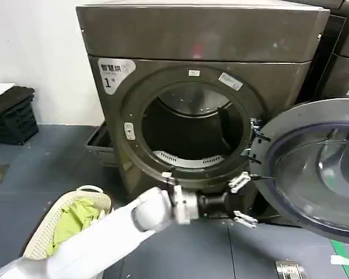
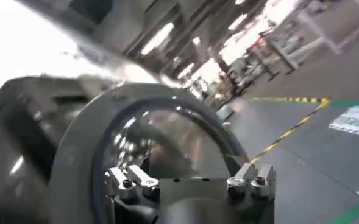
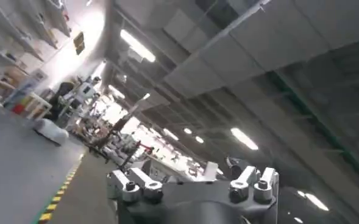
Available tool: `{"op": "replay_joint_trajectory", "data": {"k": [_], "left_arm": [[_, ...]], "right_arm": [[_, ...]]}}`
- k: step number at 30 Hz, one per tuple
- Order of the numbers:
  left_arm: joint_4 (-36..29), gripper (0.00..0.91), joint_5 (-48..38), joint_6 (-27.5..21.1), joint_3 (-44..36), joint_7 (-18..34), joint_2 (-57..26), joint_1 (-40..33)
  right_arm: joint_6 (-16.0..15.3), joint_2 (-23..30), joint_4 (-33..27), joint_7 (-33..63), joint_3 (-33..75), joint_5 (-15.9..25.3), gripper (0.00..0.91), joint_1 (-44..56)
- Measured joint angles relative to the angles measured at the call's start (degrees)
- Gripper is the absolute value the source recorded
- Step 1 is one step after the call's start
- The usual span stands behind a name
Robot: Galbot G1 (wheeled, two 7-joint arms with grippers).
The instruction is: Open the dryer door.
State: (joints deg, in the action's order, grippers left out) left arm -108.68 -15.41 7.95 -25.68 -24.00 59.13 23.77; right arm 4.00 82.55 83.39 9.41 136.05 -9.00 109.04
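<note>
The dryer door (image 1: pixel 279 142) stands swung wide to the right of the machine, its grey inner side and tinted glass facing me. The round drum opening (image 1: pixel 192 131) is uncovered. My left gripper (image 1: pixel 242 200) reaches in low, just below the opening and beside the door's hinge-side edge, fingers open and holding nothing. In the left wrist view the open left gripper (image 2: pixel 191 178) points at the door (image 2: pixel 75 152), which sits close ahead. My right gripper (image 3: pixel 191 181) is open and empty, aimed up at the ceiling.
A mesh laundry basket (image 1: pixel 43 232) with green cloth sits on the floor at lower left. Black crates (image 1: pixel 11 113) stand by the left wall. A neighbouring machine (image 1: pixel 343 58) is at the right. A metal plate (image 1: pixel 288 269) and green tape (image 1: pixel 343 253) lie on the floor.
</note>
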Motion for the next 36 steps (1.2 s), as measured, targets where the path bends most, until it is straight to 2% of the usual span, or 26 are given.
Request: {"op": "replay_joint_trajectory", "data": {"k": [8,16,21,25,30,36], "left_arm": [[-9.6,0.907,-3.8,-2.0,9.7,-0.2,-10.9,9.9],[-12.2,0.907,-2.2,-2.0,21.7,1.3,-19.8,24.4],[-10.8,0.907,1.5,0.6,29.0,2.0,-24.2,32.0],[-8.4,0.907,1.3,2.0,33.0,2.8,-28.0,35.9],[-4.9,0.907,1.4,4.3,36.6,3.4,-32.1,37.7],[1.0,0.907,6.6,10.2,37.9,4.1,-36.1,37.4]], "right_arm": [[-0.3,-0.9,1.8,-0.8,-0.3,-0.2,0.907,-1.3],[-0.5,-2.2,1.9,-1.2,-1.0,-0.2,0.907,-2.0],[-0.6,-3.4,1.5,-1.5,-2.0,0.0,0.907,-2.5],[-0.7,-4.1,1.0,-1.6,-2.7,0.1,0.907,-3.0],[-0.8,-5.3,0.4,-1.7,-4.0,0.2,0.907,-3.5],[-1.0,-6.3,0.0,-1.9,-5.2,0.7,0.907,-4.5]]}}
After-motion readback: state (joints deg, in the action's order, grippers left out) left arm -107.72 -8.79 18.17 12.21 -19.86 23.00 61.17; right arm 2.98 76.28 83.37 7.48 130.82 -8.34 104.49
